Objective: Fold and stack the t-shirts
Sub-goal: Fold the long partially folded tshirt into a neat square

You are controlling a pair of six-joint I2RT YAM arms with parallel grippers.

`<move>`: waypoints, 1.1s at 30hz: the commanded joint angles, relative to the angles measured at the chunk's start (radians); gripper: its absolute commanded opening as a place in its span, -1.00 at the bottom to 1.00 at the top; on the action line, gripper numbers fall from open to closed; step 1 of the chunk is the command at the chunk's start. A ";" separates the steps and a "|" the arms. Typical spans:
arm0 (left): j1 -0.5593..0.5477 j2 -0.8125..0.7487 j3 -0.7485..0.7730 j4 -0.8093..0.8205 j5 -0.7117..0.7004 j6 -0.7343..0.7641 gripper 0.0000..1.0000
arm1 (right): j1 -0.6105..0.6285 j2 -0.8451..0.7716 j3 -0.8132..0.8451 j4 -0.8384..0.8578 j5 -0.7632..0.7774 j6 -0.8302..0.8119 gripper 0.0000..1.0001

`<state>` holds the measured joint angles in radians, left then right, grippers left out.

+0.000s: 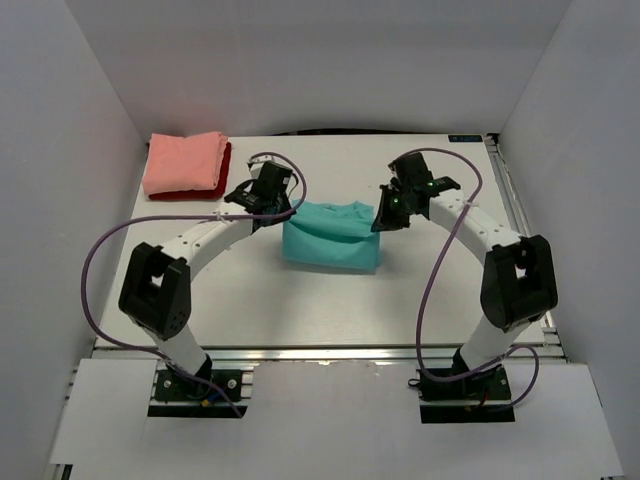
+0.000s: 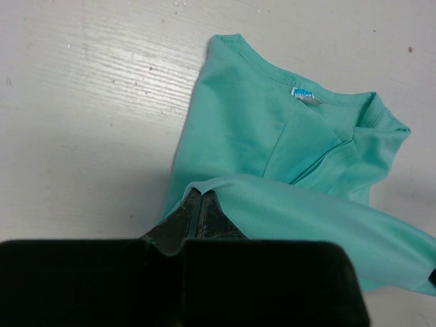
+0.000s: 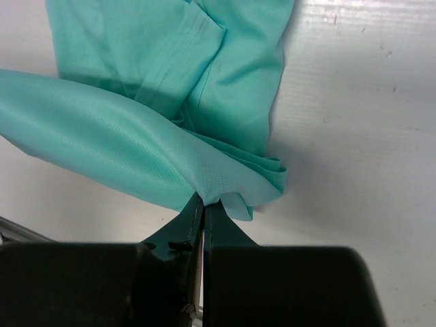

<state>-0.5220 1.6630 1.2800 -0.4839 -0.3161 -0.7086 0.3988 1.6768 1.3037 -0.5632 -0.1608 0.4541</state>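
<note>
**Desk:** Two arms, one shirt between them. Who holds what?

**Photographer:** Both hold the teal t-shirt (image 1: 330, 240). The left hand (image 1: 276, 211) is clamped shut on a fold of the cloth at its own side of the garment. The left wrist view shows the closed fingertips (image 2: 199, 206) with teal fabric (image 2: 272, 136) pinched between them. The right hand (image 1: 383, 216) is closed the same way on the opposite side. Its wrist view shows that hand (image 3: 203, 204) biting a bunched corner of the shirt (image 3: 170, 68).

**Desk:** Where does the shirt sit?

**Photographer:** It is on the white tabletop (image 1: 300, 310), about midway between the two arms and a little beyond the middle. The gripped edge is raised off the surface and runs as a band from one hand to the other. The rest of the shirt lies flat beneath and behind that band. The left wrist view also shows the neckline, with a small blue label (image 2: 302, 92) inside it.

**Desk:** And the other shirts?

**Photographer:** They are stacked at the far left corner of the tabletop, well apart from the teal one. The salmon-pink t-shirt (image 1: 185, 162) lies folded on top. The dark red t-shirt (image 1: 224, 170) is under it, with only its right and near edges showing. Neither hand touches that pile.

**Desk:** Anything else in frame?

**Photographer:** A purple cable (image 1: 97, 255) loops along each arm, and plain white walls (image 1: 60, 120) enclose the tabletop on three sides.
</note>
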 commanded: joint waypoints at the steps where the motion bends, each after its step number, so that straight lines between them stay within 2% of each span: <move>1: 0.043 0.017 0.062 0.027 0.044 0.044 -1.00 | -0.021 0.041 0.081 0.026 -0.025 -0.025 -1.00; 10: 0.093 0.116 0.214 0.013 0.101 0.098 -1.00 | -0.043 0.136 0.259 -0.001 -0.055 -0.041 -1.00; 14: 0.094 0.103 0.254 -0.022 0.115 0.106 -1.00 | -0.043 0.129 0.287 -0.020 -0.072 -0.040 -1.00; 23: 0.085 -0.087 0.052 0.001 0.167 0.067 -1.00 | -0.040 -0.078 0.097 -0.014 -0.088 -0.019 -1.00; 27: 0.033 -0.170 -0.027 -0.007 0.160 0.054 -1.00 | -0.031 -0.178 -0.022 -0.013 -0.089 -0.015 -1.00; 33: -0.045 -0.264 -0.103 -0.005 0.117 -0.005 -1.00 | -0.017 -0.273 -0.107 -0.023 -0.092 -0.008 -1.00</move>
<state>-0.5426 1.4658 1.1927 -0.4938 -0.1665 -0.6807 0.3752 1.4494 1.2167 -0.5819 -0.2459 0.4416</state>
